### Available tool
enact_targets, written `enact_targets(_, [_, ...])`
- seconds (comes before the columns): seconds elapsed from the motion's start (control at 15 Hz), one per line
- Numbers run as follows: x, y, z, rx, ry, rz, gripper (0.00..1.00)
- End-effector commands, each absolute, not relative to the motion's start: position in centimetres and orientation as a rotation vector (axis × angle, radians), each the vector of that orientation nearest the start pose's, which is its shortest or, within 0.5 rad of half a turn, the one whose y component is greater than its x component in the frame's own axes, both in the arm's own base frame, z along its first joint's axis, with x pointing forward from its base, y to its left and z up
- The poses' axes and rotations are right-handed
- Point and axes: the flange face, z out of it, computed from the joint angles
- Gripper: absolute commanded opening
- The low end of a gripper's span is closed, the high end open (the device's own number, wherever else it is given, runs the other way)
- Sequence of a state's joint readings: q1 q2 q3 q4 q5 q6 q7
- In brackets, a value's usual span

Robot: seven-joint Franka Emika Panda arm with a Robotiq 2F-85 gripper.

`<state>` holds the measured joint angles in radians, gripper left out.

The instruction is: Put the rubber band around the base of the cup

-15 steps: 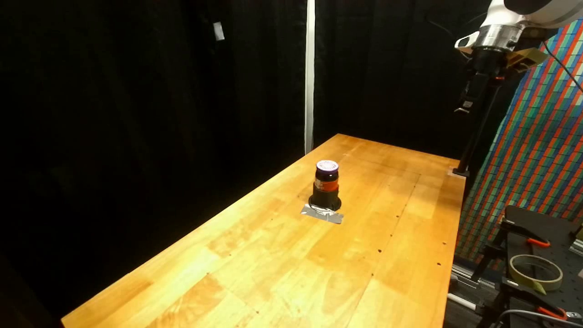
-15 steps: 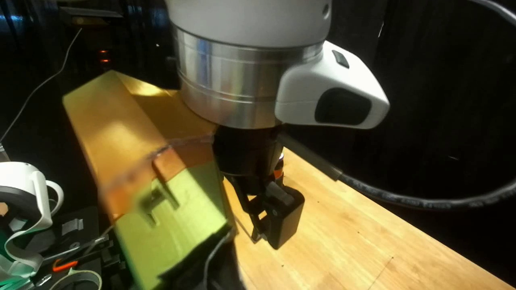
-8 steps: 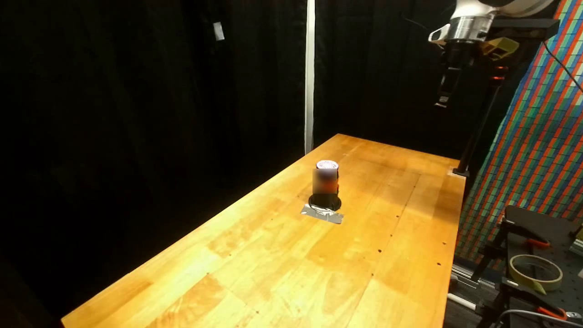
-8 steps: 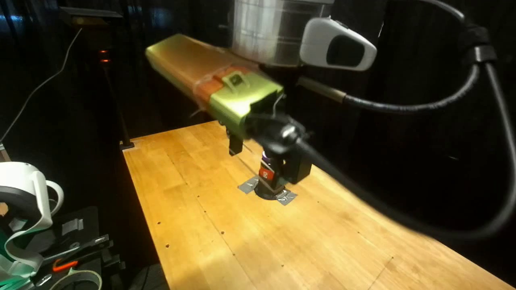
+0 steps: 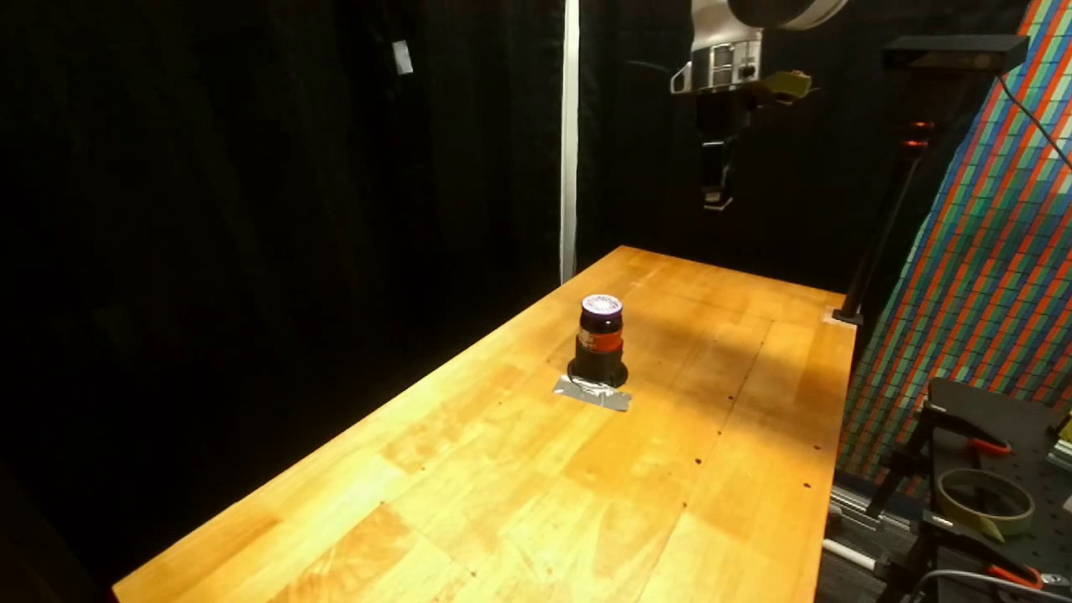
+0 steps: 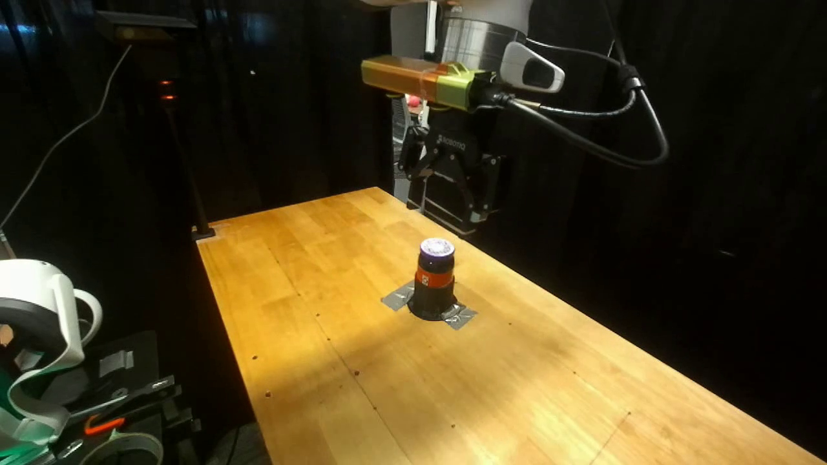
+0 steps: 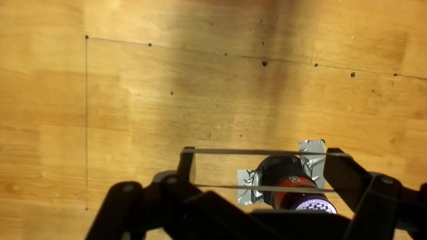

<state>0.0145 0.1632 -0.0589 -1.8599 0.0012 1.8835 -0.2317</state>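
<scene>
Loading looks done: in the wrist view the rubber band is stretched into a loop across the fingers, which stand well apart, its two strands running side to side low in the frame. The cup stands upright near the middle of the frame in both exterior views, its dark base on the tabletop, with grey tape beside it, presumably there to hold it down.

The placing itself is not done. In an exterior view the gripper hangs higher in the frame than the cup and apart from it, and no band shows around the base. In the wrist view both strands cross in front of the cup, but the lid sits below the lower strand, at lower right, so I judge the loop is not lined up over the top.

What seems left: centre the loop above the lid, lower it past the orange label to the base, let the band slip off the fingers, then lift clear.
</scene>
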Motion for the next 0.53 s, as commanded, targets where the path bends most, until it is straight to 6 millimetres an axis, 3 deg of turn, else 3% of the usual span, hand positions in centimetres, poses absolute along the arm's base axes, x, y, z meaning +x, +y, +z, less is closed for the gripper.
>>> enact_targets(0.0, [64.9, 0.1, 40.1, -3.126, -0.311, 0.220, 1.00])
enact_targets(0.47, [71.8, 4.4, 34.3, -3.136, -0.430, 0.265, 1.00])
